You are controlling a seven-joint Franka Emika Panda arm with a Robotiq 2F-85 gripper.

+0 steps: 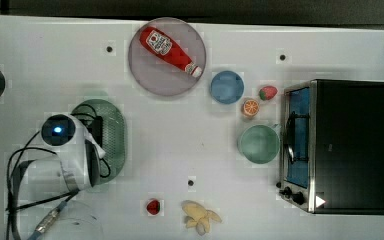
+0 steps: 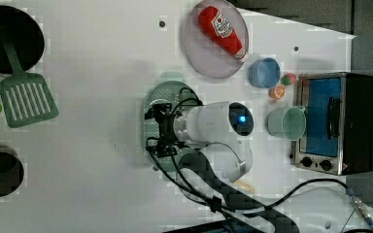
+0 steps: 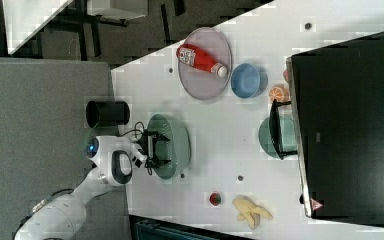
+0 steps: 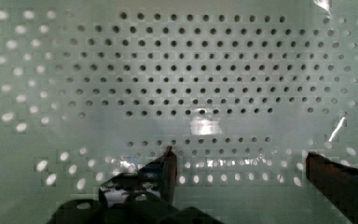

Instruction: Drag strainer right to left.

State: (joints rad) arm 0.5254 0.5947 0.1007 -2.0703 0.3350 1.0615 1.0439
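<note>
While the pincer (image 4: 237, 161) hangs spread inside it, the pale-green oval strainer (image 4: 205, 74) shows gridded holes.

A ketchup bottle (image 1: 170, 50) lies tilted on a round grey plate (image 1: 145, 75) at twelve o'clock of the top view. Just beside the plate, toward three o'clock, stands a small blue bowl (image 1: 227, 86); an orange half (image 1: 250, 107) and a strawberry (image 1: 268, 92) sit close together between that bowl and the toaster oven (image 1: 347, 146), which occupies three o'clock. A smooth green bowl (image 1: 259, 144) rests just before the oven's glass door. Near six o'clock lie a second strawberry (image 1: 153, 206) and a peeled banana (image 1: 200, 216). In the left view, a green slotted spatula (image 2: 26, 99) sits at nine o'clock, its handle resting over a black pot (image 2: 10, 39).
</note>
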